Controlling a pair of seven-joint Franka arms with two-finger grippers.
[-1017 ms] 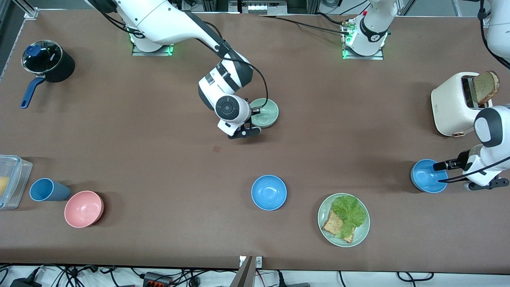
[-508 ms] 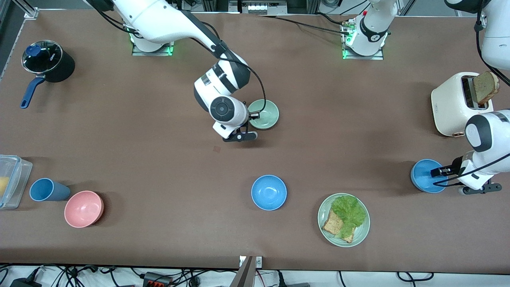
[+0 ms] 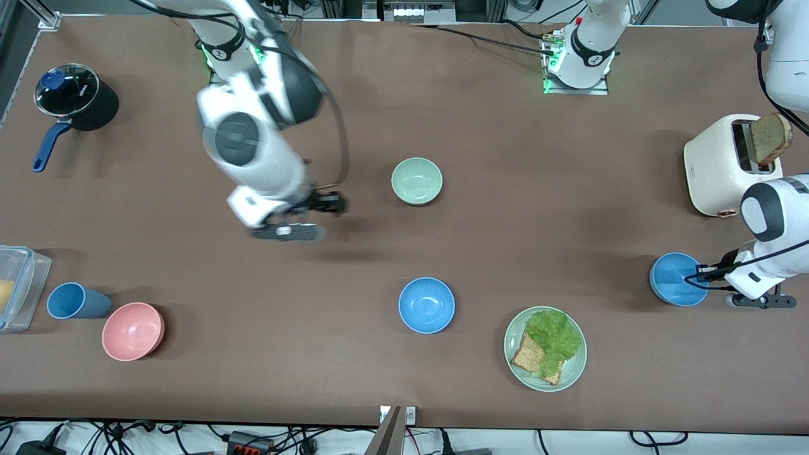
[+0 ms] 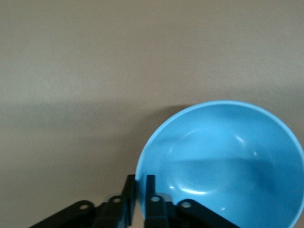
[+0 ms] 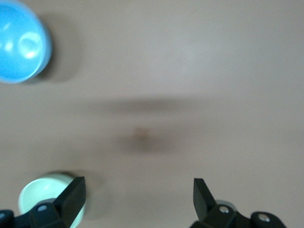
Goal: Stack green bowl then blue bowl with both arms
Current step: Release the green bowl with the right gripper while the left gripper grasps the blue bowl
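The green bowl [image 3: 416, 181] stands alone on the table's middle, upright and empty; it also shows in the right wrist view [image 5: 40, 197]. My right gripper [image 3: 334, 203] is open and empty, over bare table beside the green bowl toward the right arm's end; in its wrist view [image 5: 137, 192] the jaws are wide apart. My left gripper [image 3: 698, 273] is shut on the rim of a blue bowl [image 3: 671, 278] near the toaster; its wrist view [image 4: 140, 183] shows one finger inside and one outside that bowl's [image 4: 223, 156] wall. A second blue bowl [image 3: 426, 304] sits nearer the front camera than the green bowl.
A pale-green plate [image 3: 572, 373] with toast and lettuce lies beside the middle blue bowl. A white toaster [image 3: 714, 165] holds a toast slice at the left arm's end. A pink bowl [image 3: 133, 330], blue cup [image 3: 72, 301], clear box [image 3: 19, 284] and black pot [image 3: 76, 96] are at the right arm's end.
My right gripper has left the green bowl's rim and swung away toward its own end of the table, open. The green bowl stayed put. My left gripper shifted slightly at the blue bowl's rim.
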